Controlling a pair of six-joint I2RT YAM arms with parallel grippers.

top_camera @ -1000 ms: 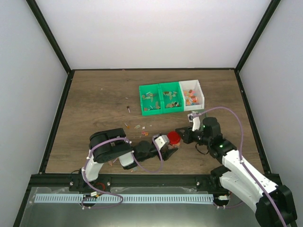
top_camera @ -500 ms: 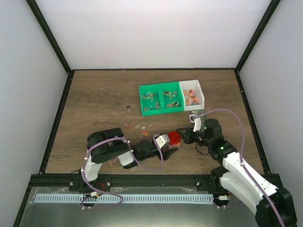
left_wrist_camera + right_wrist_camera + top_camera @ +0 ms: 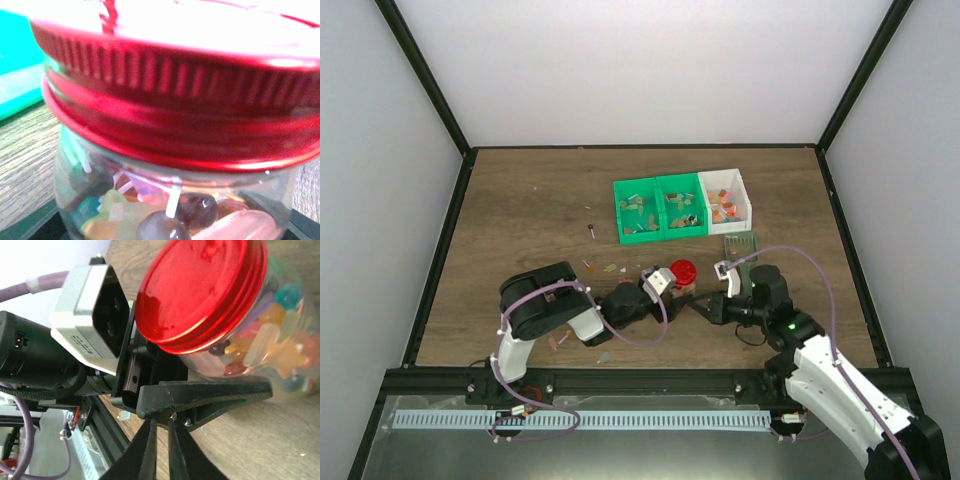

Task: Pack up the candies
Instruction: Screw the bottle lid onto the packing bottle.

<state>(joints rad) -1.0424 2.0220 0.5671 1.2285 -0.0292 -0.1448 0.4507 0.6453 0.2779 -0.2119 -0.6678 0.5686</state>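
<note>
The left gripper (image 3: 677, 285) is clamping a glass jar (image 3: 270, 340), which is wearing its red lid (image 3: 200, 290) and holding many candies (image 3: 165, 215). The right gripper (image 3: 160, 440) is hovering just beside it with fingers slightly apart, gripping nothing. More candies are sitting in the green and white bins (image 3: 660, 238), and a few are lying loose on the table (image 3: 520, 230).
</note>
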